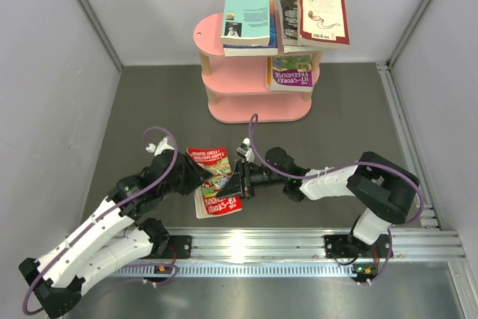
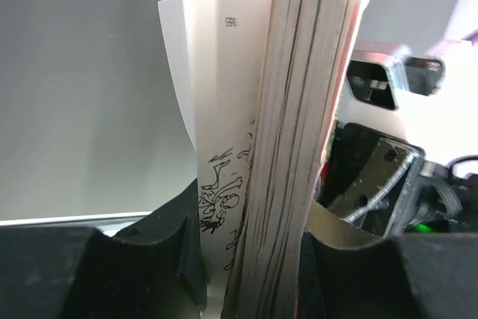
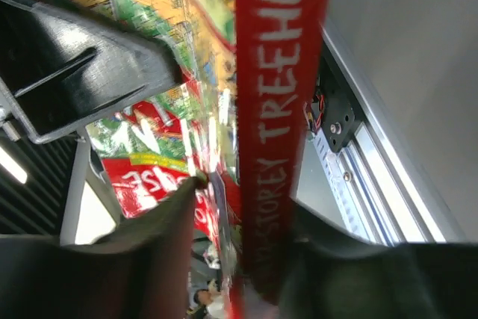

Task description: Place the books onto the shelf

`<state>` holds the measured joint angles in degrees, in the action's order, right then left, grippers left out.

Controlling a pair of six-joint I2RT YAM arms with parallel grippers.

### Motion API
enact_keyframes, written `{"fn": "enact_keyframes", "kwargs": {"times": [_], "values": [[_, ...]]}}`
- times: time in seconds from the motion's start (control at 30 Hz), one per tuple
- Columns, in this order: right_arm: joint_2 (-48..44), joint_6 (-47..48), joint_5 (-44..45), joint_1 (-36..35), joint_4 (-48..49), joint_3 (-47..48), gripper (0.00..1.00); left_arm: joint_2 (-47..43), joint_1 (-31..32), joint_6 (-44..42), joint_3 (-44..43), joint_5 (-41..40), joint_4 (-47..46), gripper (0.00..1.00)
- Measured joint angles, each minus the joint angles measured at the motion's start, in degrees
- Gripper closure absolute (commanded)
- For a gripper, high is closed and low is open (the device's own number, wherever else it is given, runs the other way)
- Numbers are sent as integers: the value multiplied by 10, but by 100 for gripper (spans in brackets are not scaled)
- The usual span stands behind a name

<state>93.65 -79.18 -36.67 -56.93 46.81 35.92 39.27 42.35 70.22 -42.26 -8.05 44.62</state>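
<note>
Two book stacks top the pink shelf, a purple-green book below. At the grey table, the left gripper clamps a red Treehouse book; the right gripper straddles its spine, grip unclear.

The red book has a green-and-yellow cartoon cover and white spine lettering; the shelf is pink, the desk dark grey.

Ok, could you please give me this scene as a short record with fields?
shelf: pink, three tiers
top tier, uppermost: light teal book, maroon-and-cream book
middle tier: purple-green book
left gripper: shut on red Treehouse book, at its page edge
right gripper: shut on the same book, at its spine
</note>
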Motion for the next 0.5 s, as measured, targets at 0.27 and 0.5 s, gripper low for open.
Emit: {"fn": "enact_keyframes", "kwargs": {"times": [0.27,0.5], "values": [[-50,9,7,0,-78,7,100,1,2,5,-7,-7,6,89],[-143,135,30,11,-370,143,100,-4,0,1,-55,-38,24,2]]}}
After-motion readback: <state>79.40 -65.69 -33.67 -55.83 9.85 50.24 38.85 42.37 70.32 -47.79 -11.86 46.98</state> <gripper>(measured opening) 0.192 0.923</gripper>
